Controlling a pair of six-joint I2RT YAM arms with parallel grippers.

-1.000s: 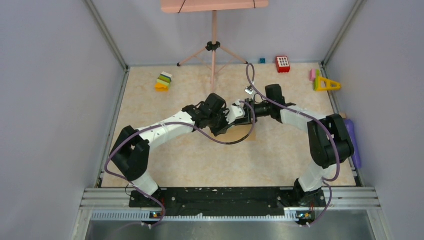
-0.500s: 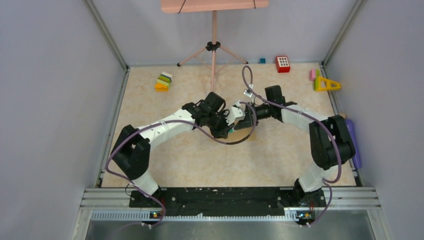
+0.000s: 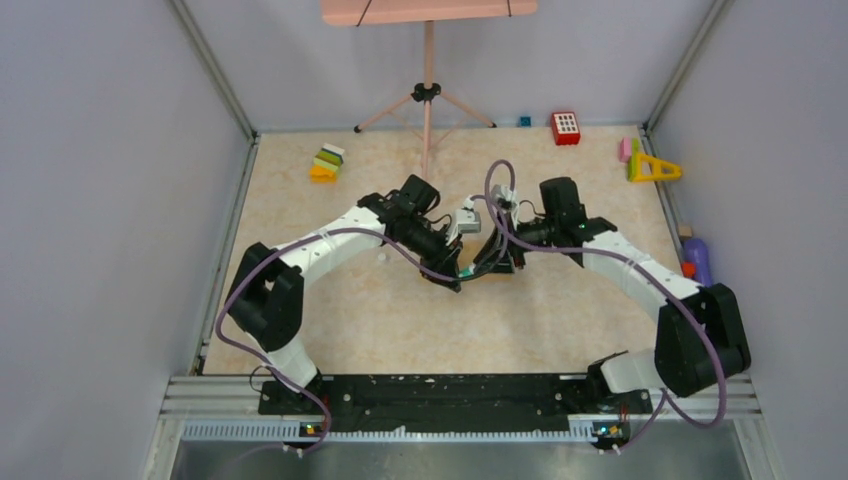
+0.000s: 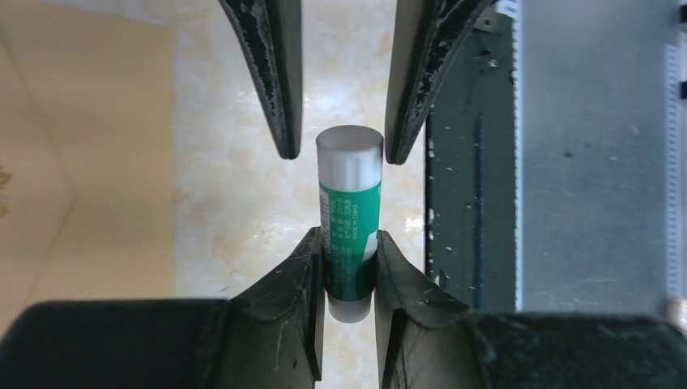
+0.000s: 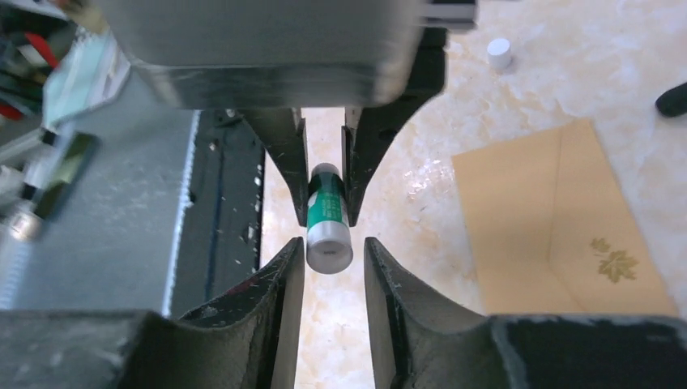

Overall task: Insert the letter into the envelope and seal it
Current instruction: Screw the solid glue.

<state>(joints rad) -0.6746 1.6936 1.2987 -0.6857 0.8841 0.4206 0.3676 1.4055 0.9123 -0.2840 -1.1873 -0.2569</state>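
**Meeting over a glue stick above the table**

Over the marbled table [image 3: 330,320], the left arm [image 3: 320,245] and the right arm [image 3: 630,270] reach inward until their tips face each other. The envelope [image 5: 559,219] lies flat on the table just beside them, leaf mark up. The left gripper [image 4: 348,237] is clamped on the green body of a glue stick [image 4: 350,211]. The right gripper [image 5: 330,243] brackets its grey end [image 4: 349,154], fingers slightly apart with a sliver of gap on one side. A small white cap [image 5: 500,53] lies farther off.
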